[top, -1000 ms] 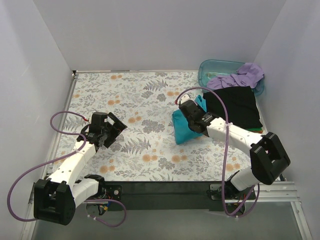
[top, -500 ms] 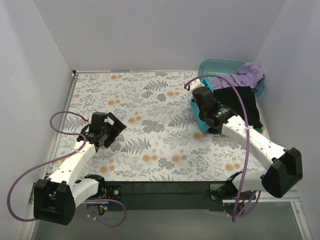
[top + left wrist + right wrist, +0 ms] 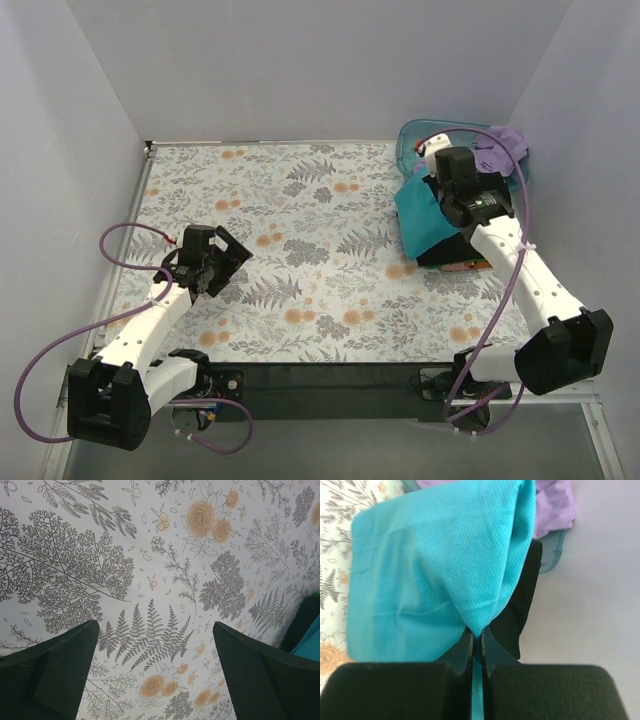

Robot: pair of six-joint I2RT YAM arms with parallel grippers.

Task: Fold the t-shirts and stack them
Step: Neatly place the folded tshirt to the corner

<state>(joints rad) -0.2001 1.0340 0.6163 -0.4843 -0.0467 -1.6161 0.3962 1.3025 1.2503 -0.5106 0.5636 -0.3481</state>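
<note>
The teal t-shirt [image 3: 418, 215] had swung from mid-frame to the upper right, over the black t-shirt [image 3: 524, 592], pinched tight in the right gripper [image 3: 476, 636], which probably needed to lower it flat with edges matched, while the left gripper [image 3: 154, 627] hung with fingers apart.

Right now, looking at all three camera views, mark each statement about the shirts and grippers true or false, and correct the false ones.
1. The right gripper is shut on the teal-blue cloth t-shirt. True.
2. The black cloth t-shirt shows beneath the teal-blue one. True.
3. The left gripper holds the black t-shirt. False: it is open and empty above the floral tablecloth.
4. The lavender-purple cloth t-shirt lies flat mid-table. False: it is bunched at the translucent blue-green plastic tub, far right.
</note>
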